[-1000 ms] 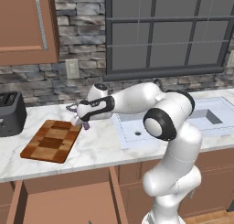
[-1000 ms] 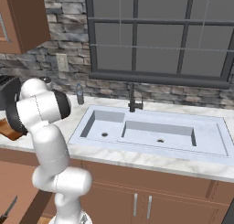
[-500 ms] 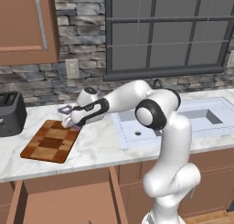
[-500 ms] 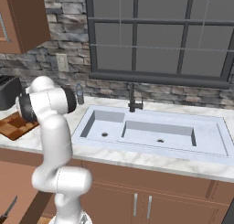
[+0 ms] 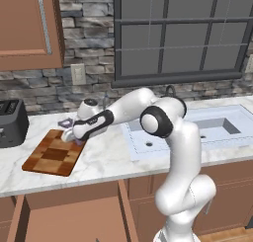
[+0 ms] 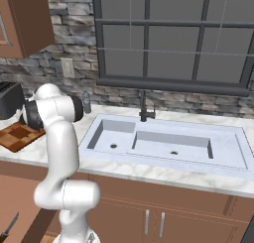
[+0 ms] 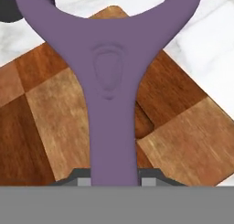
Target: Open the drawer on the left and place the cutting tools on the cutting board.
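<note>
Fingers (image 7: 109, 182) grip the purple Y-shaped tool (image 7: 109, 81) over the cutting board (image 5: 53, 153); released near the edge, it could slide onto the worktop (image 5: 106, 159).

The cutting board (image 5: 55, 153) has most of its surface bare, so there is free room on its near and left parts. At its far right corner the gripper (image 5: 68, 137) with the purple tool (image 7: 112, 77) takes the space. The black toaster (image 5: 11, 122) stands left of the board (close, but not touching). The open drawer (image 5: 69, 219) projects below the counter edge.
</note>
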Tool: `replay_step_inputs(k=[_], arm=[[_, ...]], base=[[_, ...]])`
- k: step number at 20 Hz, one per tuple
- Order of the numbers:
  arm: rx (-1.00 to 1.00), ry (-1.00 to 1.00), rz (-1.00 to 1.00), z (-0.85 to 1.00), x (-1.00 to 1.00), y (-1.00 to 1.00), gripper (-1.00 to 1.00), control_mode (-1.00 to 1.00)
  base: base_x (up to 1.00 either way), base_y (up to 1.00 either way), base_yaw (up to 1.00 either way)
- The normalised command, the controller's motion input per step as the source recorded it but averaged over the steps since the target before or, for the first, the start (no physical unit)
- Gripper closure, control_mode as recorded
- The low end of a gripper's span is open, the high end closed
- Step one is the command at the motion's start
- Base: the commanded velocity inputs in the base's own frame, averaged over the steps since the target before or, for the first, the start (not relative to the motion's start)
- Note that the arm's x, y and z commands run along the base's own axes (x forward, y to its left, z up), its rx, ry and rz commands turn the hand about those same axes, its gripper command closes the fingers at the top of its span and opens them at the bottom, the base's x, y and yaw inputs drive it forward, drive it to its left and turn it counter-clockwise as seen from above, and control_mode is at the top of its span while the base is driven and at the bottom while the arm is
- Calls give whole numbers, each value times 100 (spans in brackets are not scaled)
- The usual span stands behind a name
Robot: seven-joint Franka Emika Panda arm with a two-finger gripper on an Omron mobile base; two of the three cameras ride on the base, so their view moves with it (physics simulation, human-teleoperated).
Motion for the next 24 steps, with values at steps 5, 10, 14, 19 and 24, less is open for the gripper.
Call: replay_step_inputs(k=[5,10,14,19,24], arm=[[0,0,0,-7,0,8,-100,-100],[0,0,0,0,0,0,-100,-100],[0,-2,0,13,-11,0,-100,-100],[3,-12,0,81,-69,-3,-100,-100],[5,-4,0,97,-96,0,-100,-100]], base=[[0,0,0],[0,0,0],[0,0,0],[0,0,0],[0,0,0]])
